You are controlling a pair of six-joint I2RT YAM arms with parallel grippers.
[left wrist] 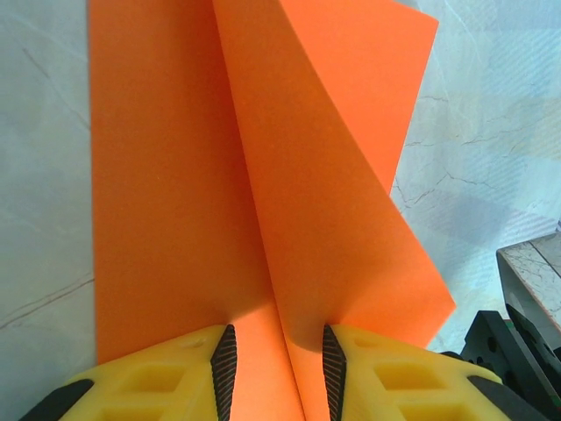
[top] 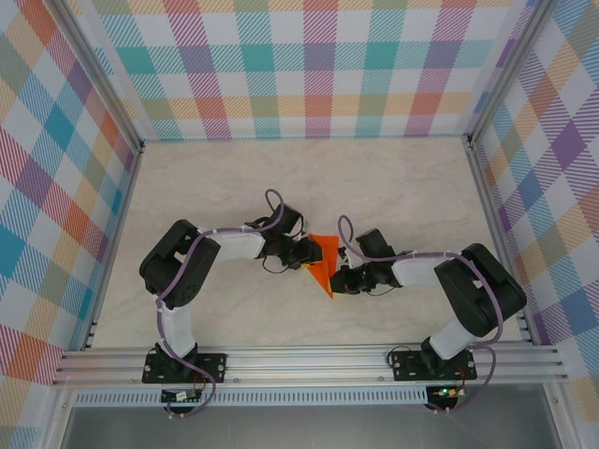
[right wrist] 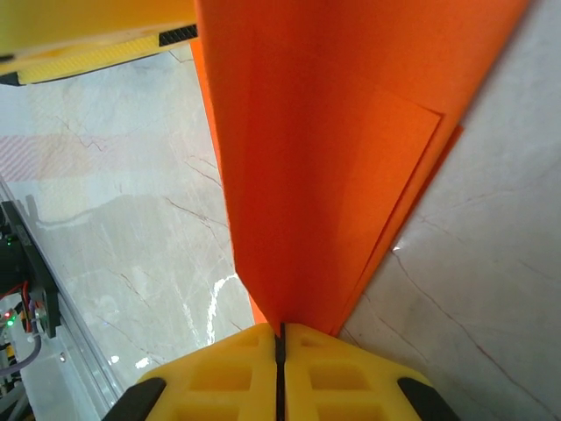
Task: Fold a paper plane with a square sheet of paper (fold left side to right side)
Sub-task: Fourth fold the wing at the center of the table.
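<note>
Top external view, Sam: the orange sheet is in the middle of the counter, right between the two arms. It's no flat square now, more a narrow pointed wedge.

Got it, Lee. What's the right tool doing?

Right wrist view says it's clamped tight. The yellow jaws meet with no gap, and the paper comes straight out of the seam between them. I can see stacked layer edges along one side, so some creases are already in.

And the left tool?

Left wrist view: jaws partway apart, and a raised flap of the sheet runs up between the ribbed pads. I can't say it's pinched, since there's daylight on one side. One panel lies flat on the counter while the other stands up at an angle.

So mid-fold, then?

That's my read. This looks like the left-to-right fold, with the flap lifted and not laid over yet.

What's needed next?

I'd say the left tool has to stay where it is on the sheet. The right one opens and backs away from the sheet, then the crease gets pressed flat.
</note>
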